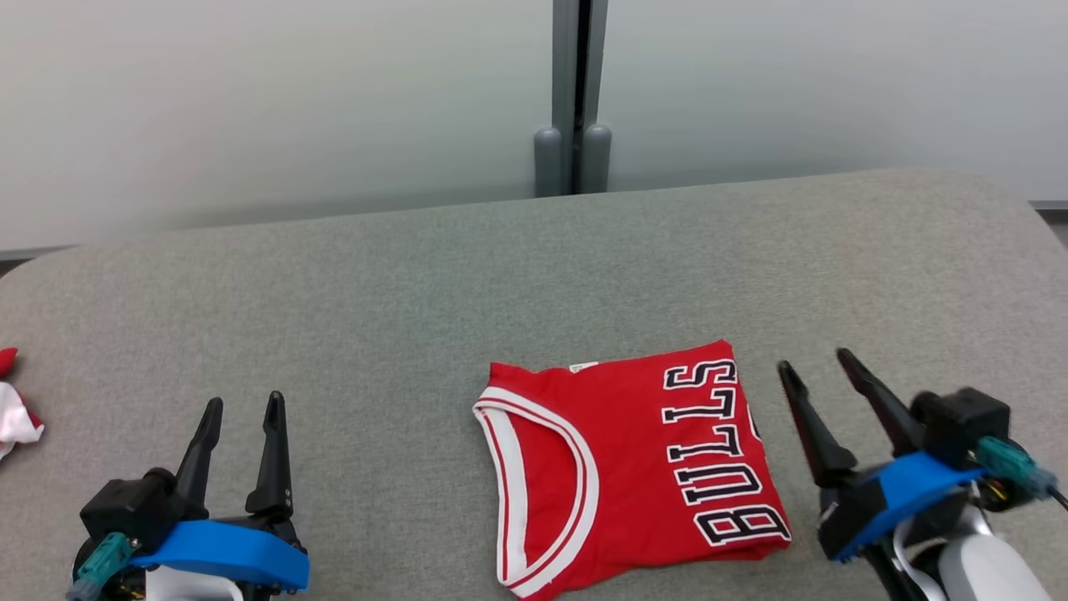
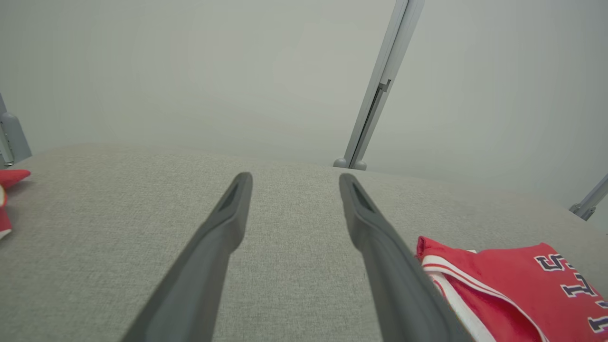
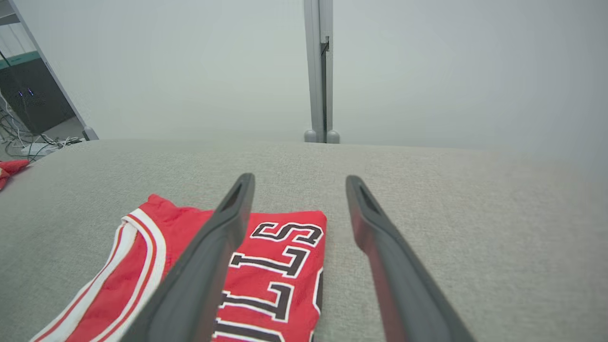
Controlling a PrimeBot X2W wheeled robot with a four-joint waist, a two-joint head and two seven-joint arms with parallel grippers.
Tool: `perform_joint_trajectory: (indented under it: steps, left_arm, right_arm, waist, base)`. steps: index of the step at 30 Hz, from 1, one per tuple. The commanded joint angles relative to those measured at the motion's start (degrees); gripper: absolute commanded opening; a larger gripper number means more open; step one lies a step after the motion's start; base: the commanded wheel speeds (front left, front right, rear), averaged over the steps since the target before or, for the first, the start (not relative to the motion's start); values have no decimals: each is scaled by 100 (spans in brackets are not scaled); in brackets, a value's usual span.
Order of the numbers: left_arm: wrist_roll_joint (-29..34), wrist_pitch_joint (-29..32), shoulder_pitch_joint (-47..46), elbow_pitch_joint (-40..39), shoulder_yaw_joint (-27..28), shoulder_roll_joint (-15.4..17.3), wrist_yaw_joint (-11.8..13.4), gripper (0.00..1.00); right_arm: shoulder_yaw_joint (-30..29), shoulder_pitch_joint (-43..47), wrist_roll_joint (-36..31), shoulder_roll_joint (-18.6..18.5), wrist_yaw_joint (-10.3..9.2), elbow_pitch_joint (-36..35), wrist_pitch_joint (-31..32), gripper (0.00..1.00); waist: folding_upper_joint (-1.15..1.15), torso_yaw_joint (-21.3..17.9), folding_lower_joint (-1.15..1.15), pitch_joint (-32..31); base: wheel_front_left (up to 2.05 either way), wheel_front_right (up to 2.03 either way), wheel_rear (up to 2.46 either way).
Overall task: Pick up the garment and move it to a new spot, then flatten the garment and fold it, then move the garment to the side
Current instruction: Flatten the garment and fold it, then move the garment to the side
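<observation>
One jersey (image 1: pixel 634 467), one red-white cloth (image 1: pixel 15 417), one table (image 1: pixel 400 284), two grippers (image 1: pixel 245 399) (image 1: pixel 813 359).

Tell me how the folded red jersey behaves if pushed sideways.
Probably floppy: the red jersey is thin cloth, its edges rumpled. Likely bunches rather than slides, since the grey table cover looks coarsely woven. Folded layers may shift.

A red and white cloth (image 1: pixel 15 417) at the left of the table (image 1: pixel 334 292) is cut off by the head view's edge; its kind cannot be told. In the right wrist view, one finger (image 3: pixel 204 270) of the right gripper (image 3: pixel 299 183) hides part of the lettering on the jersey (image 3: pixel 275 266), and the bottom edge cuts the jersey off. There too, cables (image 3: pixel 28 140) at far left are too small to make out. The left wrist view loses most of the jersey past its lower right corner.
</observation>
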Motion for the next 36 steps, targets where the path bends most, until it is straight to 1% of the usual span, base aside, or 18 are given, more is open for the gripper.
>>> perform_joint_trajectory:
  steps: [1, 5, 9, 16, 25, 31, 32, 36]
  left_arm:
    - [56, -25, 77, -38, 34, -37, 7, 100]
    - [162, -25, 233, -110, 160, -97, 13, 100]
    - [254, -25, 372, -132, 201, -167, 16, 100]
    - [326, -26, 507, -126, 308, -255, -12, 100]
    - [374, -26, 481, -79, 340, -277, -49, 100]
    - [395, -26, 489, -93, 364, -265, -73, 100]
    - [400, -26, 491, -109, 371, -260, -72, 100]
    - [416, -26, 388, -189, 399, -215, -79, 100]
  right_arm:
    - [-118, 194, -116, -27, 3, -100, -53, 100]
    - [-494, 534, -281, 67, 2, -254, -125, 100]
    - [-647, 699, -290, 157, 3, -247, -187, 100]
    - [-713, 719, -343, 350, 3, -95, -110, 100]
    - [-759, 748, -371, 384, 2, -127, 76, 100]
    - [-689, 669, -279, 486, 3, -162, 379, 100]
    - [-686, 616, -231, 521, 2, -176, 509, 100]
    - [-696, 345, -174, 634, 2, -126, 1345, 100]
  waist:
    - [0, -68, 0, -84]
    - [0, -114, 0, -194]
    - [0, -102, 0, -257]
    - [0, -42, 0, -274]
    - [0, -15, 0, -278]
    - [0, -21, 0, -264]
    - [0, -27, 0, -243]
    - [0, -22, 0, -60]
  base:
    - [0, 0, 0]
    - [0, 0, 0]
    - [0, 0, 0]
    - [0, 0, 0]
    - [0, 0, 0]
    - [0, 0, 0]
    - [0, 0, 0]
    - [0, 0, 0]
